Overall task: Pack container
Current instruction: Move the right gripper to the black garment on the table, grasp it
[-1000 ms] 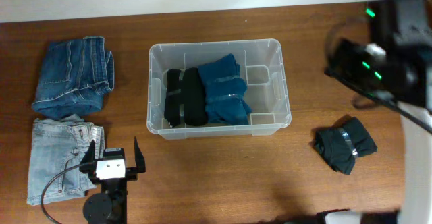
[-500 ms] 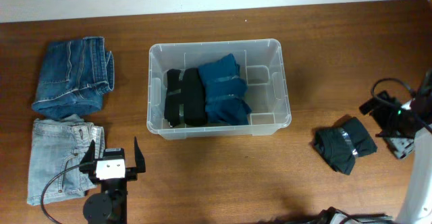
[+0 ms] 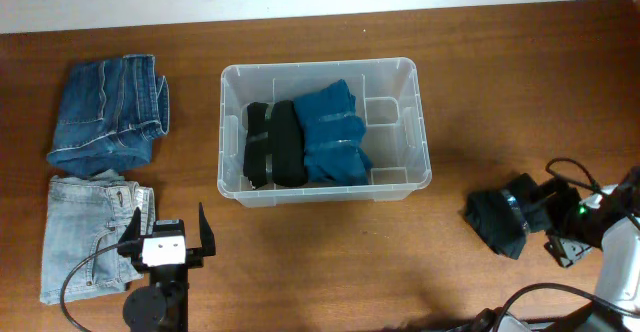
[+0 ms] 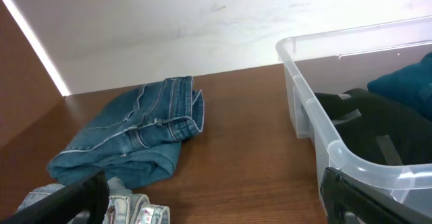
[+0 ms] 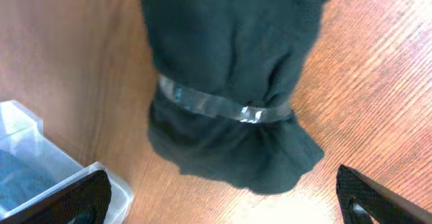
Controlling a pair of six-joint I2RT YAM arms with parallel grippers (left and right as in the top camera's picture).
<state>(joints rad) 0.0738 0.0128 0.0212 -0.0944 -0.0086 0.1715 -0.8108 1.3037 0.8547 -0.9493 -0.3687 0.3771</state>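
Observation:
The container (image 3: 322, 65), a clear plastic bin, stands mid-table holding a black roll (image 3: 272, 144) and a blue roll (image 3: 335, 134). A dark green taped bundle (image 3: 508, 218) lies on the wood to its right. My right gripper (image 3: 549, 222) is just right of that bundle and open. In the right wrist view the bundle (image 5: 233, 82) lies ahead of the gripper (image 5: 223, 204), not between the fingertips. My left gripper (image 3: 168, 226) hovers open and empty at the front left. In its wrist view the gripper (image 4: 212, 204) faces bare wood beside the container (image 4: 314, 113).
Folded dark blue jeans (image 3: 108, 115) lie at the back left, with folded pale jeans (image 3: 90, 234) in front of them, close to my left gripper. Both show in the left wrist view, dark jeans (image 4: 138, 133) and pale jeans (image 4: 131, 207). A container corner (image 5: 27, 163) shows at the right wrist view's left edge.
My right arm has swung from high at the back right down toward the table beside the dark green bundle. The left arm and all garments stayed still.

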